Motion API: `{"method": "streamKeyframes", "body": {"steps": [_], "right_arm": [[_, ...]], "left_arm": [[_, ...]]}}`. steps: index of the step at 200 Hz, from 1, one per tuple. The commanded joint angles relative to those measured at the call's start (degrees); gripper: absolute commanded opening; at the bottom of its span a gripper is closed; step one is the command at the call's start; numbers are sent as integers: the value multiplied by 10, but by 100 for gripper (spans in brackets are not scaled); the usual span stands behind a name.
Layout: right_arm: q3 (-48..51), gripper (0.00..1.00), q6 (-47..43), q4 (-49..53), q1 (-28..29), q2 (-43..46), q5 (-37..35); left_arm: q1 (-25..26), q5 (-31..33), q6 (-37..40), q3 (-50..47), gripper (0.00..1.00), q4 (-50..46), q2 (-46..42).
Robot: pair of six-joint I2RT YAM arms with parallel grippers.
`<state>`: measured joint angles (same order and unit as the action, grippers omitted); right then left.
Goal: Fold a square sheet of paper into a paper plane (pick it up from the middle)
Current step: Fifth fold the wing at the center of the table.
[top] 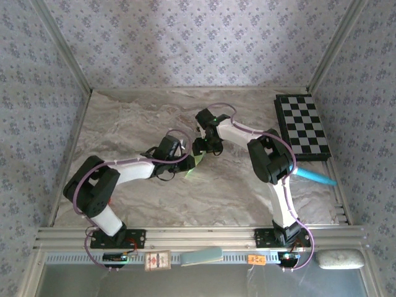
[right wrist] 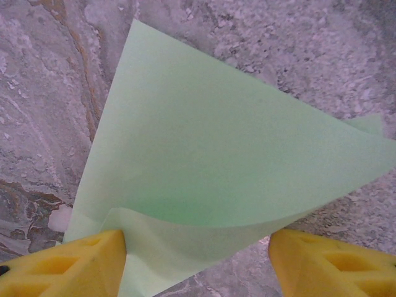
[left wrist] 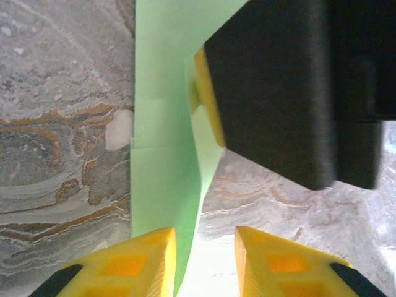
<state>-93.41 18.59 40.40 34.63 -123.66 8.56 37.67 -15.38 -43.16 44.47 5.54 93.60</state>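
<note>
Pale green, the paper plane (left wrist: 164,154) runs up the middle of the left wrist frame with layered folds. The left gripper (left wrist: 205,238) at the bottom straddles its edge, fingers narrowly apart, not pinching. In the right wrist frame its top layer curls uncreased between the widely spread right gripper (right wrist: 198,247). From above, it lies mid-frame on the marble table (top: 124,117). Early folds look done; pressing the last creases seems left.

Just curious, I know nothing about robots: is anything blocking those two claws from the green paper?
Nothing visible does. The green paper sits between the open fingers of the right gripper, and its edge runs between the fingers of the left gripper too.
</note>
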Motion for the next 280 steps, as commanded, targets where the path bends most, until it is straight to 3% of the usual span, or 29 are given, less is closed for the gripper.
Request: {"method": "streamKeyframes", "body": {"steps": [1,170,280], "right_arm": [[6,67,1,37,-4,-41,-6],[11,69,13,33,-13,-35,18],[80,69,-38,-71,-71,77,185]], "left_arm": [[4,-3,11,21,28,-15,16],[5,-9,1,14,17,2,58],[-24,-69,-44,-21,4,91,57]]}}
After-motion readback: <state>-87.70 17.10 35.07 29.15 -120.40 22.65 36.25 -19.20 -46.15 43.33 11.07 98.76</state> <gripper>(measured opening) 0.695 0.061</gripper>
